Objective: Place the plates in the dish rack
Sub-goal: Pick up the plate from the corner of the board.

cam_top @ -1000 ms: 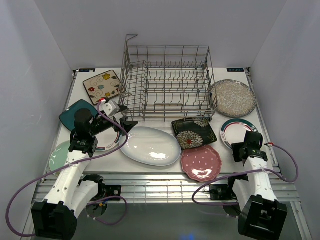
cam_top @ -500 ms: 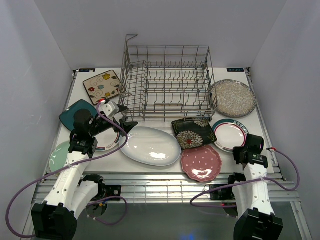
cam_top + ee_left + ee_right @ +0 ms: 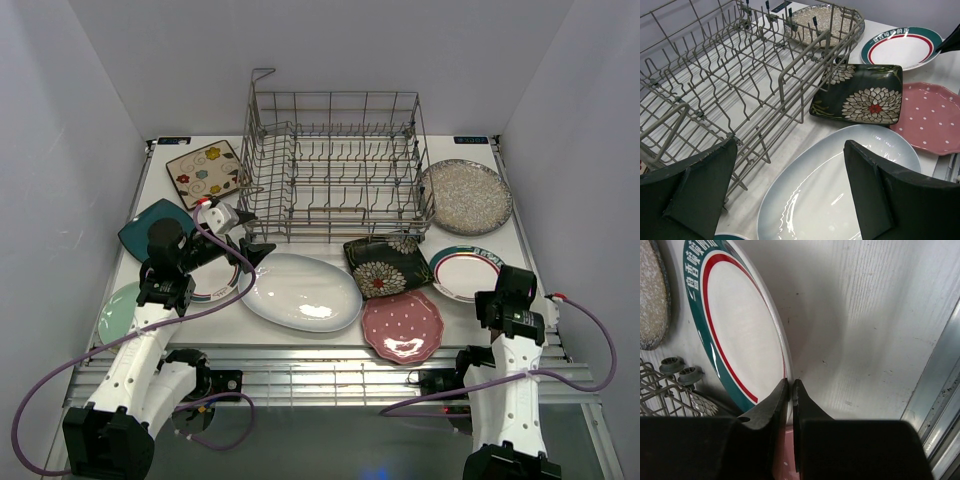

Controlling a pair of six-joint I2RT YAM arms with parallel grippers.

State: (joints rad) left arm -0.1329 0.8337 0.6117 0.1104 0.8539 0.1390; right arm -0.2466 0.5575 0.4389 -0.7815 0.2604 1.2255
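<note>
Only the right wrist view shows the right hand (image 3: pixel 791 383) pinched shut on the near rim of the teal-rimmed plate (image 3: pixel 740 330) — the left hand (image 3: pixel 790 150) gapes wide; the dish rack (image 3: pixel 335 160) lies long axis left–right.

The clearest writing is on the teal-rimmed plate (image 3: pixel 735 335): white East Asian characters printed along its teal band, at about 11 o'clock in the right wrist view, too slanted to read with certainty. Two small dark tags (image 3: pixel 472 139) at the table's (image 3: pixel 452 318) far corners are too small to read.
</note>
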